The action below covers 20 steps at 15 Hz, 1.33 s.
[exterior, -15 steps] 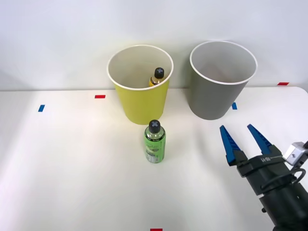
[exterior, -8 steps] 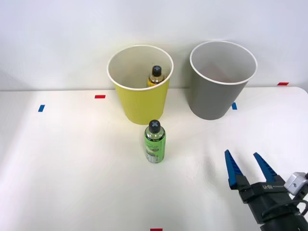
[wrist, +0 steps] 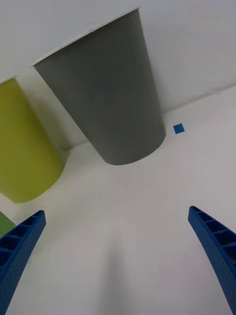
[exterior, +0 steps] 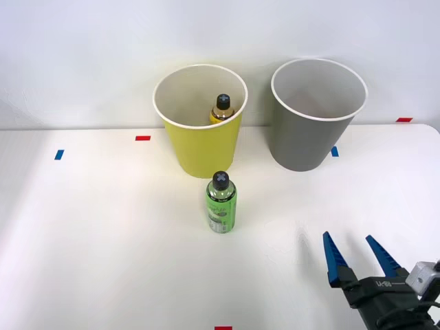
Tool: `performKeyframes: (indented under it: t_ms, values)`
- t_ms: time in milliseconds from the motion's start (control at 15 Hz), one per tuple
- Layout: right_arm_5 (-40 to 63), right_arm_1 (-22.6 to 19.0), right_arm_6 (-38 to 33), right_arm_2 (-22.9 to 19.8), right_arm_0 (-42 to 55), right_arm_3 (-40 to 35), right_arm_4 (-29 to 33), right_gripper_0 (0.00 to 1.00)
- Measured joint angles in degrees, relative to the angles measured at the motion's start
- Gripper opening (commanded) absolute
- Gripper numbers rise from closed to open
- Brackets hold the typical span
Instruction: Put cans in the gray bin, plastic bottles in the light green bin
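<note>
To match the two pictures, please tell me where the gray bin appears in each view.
Front view: the gray bin stands at the back of the table, right of the light green bin.
Right wrist view: it stands ahead of the open tool, with the green bin beside it.
Shared landmark: the blue tape mark at its base.

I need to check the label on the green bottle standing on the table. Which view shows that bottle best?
The front view: the green bottle stands upright and whole, cap and label visible, in front of the light green bin. The right wrist view catches just a green sliver of it at the picture's edge.
</note>
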Motion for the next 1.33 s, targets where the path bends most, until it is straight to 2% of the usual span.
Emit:
performKeyframes:
  t_ms: [267, 533, 733, 1000, 1333]
  values:
    - [6.00, 0.60, 1.20, -0.04, -1.89, 0.23, 1.98, 1.00]
    - [5.26, 2.73, -0.88, -0.87, -1.74, 1.90, 10.71, 1.00]
    - [-3.60, 4.98, -6.50, -1.28, -2.58, 8.16, 17.45, 1.00]
    - [-14.73, 8.48, -7.60, -2.97, -2.33, 14.66, 25.77, 1.00]
    - [-17.83, 8.97, -5.86, -3.23, 0.19, 15.06, 27.66, 1.00]
